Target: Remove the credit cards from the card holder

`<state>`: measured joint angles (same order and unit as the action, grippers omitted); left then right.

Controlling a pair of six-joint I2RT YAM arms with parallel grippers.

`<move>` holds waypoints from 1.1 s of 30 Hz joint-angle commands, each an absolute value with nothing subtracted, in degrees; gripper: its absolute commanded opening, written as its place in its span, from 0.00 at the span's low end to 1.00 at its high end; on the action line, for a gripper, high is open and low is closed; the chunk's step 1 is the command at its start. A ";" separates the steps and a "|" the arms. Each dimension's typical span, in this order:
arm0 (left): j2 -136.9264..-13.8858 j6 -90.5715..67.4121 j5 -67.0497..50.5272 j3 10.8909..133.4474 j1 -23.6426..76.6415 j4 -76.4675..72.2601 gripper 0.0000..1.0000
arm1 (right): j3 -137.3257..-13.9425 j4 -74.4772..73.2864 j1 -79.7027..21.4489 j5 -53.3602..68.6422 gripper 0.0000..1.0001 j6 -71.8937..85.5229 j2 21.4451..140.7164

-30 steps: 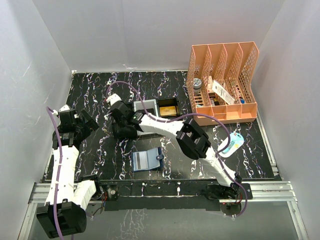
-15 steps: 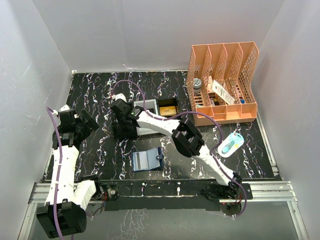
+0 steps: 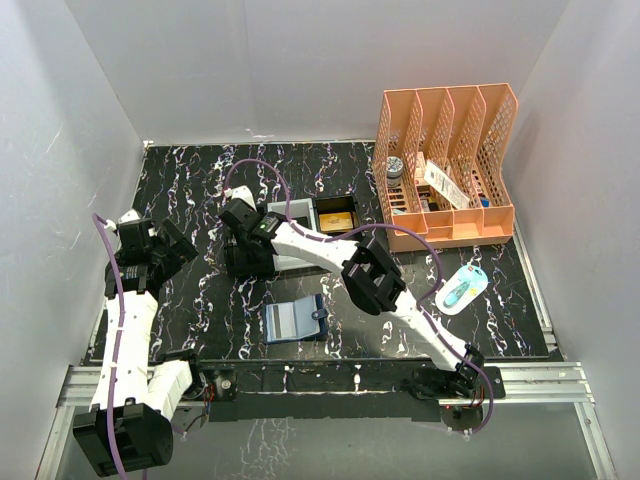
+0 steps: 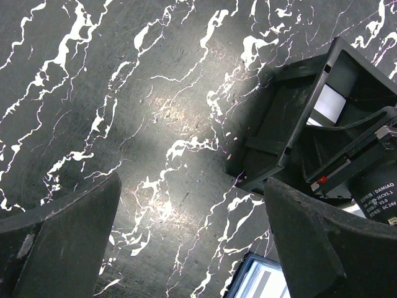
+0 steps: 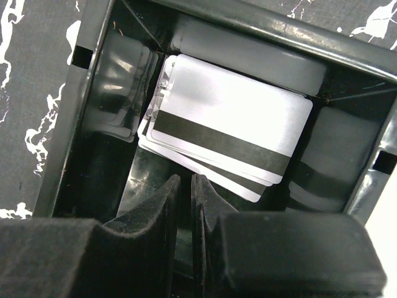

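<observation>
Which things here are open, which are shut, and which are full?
Card holder, lying open.
Cards, stacked in the tray.
Left fingers, wide open, holding nothing.
Right fingers, shut, holding nothing.
Rack, upright, things inside.

Your left arm (image 3: 125,330) stands folded by the bench's left edge. Your left hand (image 4: 192,186) points down at the bench, its fingers (image 4: 68,242) spread wide and gripping nothing. Your right arm (image 3: 372,280) stretches from the near right corner toward the bench's middle. Your right hand (image 5: 185,189) points down, its fingers nearly touching, with nothing between them.
</observation>
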<state>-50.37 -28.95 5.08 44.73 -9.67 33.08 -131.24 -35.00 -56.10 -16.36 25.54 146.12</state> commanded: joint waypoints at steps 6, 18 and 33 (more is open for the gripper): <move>-50.03 -28.74 4.21 44.62 -10.06 33.38 0.99 | -133.43 -38.34 -55.96 -19.32 0.12 24.96 151.04; -49.68 -28.74 4.25 44.60 -10.02 33.47 0.99 | -135.03 -33.88 -56.16 -24.51 0.19 18.07 146.74; -49.48 -27.54 -0.08 43.93 -9.98 32.01 0.99 | -122.49 -28.48 -56.16 -13.33 0.31 20.86 124.82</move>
